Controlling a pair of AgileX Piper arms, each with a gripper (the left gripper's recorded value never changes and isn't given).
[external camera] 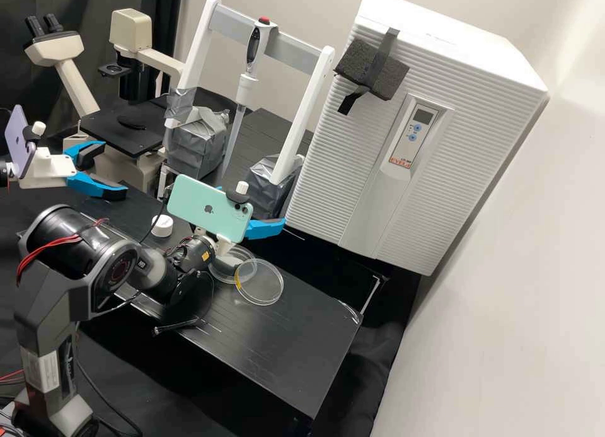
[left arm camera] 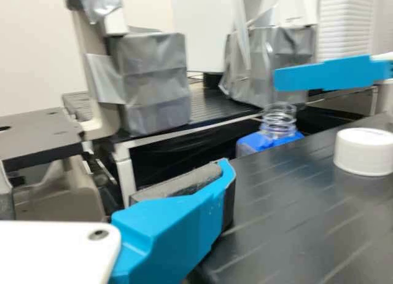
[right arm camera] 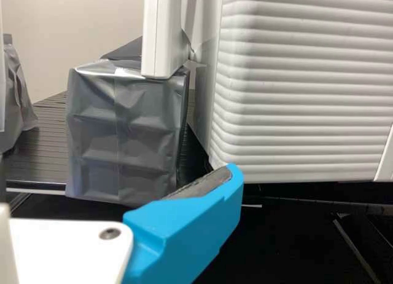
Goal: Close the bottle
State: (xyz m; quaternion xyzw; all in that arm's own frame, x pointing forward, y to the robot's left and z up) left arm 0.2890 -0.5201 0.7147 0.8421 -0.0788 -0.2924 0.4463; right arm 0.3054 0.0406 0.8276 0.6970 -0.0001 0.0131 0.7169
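Bottle (left arm camera: 277, 125), clear with a blue label and a bare threaded neck, standing upright and uncapped at the far side of the black bench (external camera: 283, 342). Its long axis is vertical and its mouth faces up. The white cap (external camera: 162, 224) lies flat on the bench near the bottle but apart from it, so the closure is not yet begun. The left gripper (external camera: 94, 168) is held above the bench, well apart from the cap, with its two blue fingers spread and nothing between them. Both cap and bottle lie ahead of it, along the line in which it points. The right gripper (external camera: 266, 227) hangs close over the bottle in the left wrist view (whether it is spread or closed cannot be told). In the high view the cap sits between the two grippers. As a judgement, the coming move turns on the cap: it must be taken from the side, carried sideways to the neck and set down along the bottle's vertical axis, and an open gripper appears placed for this.
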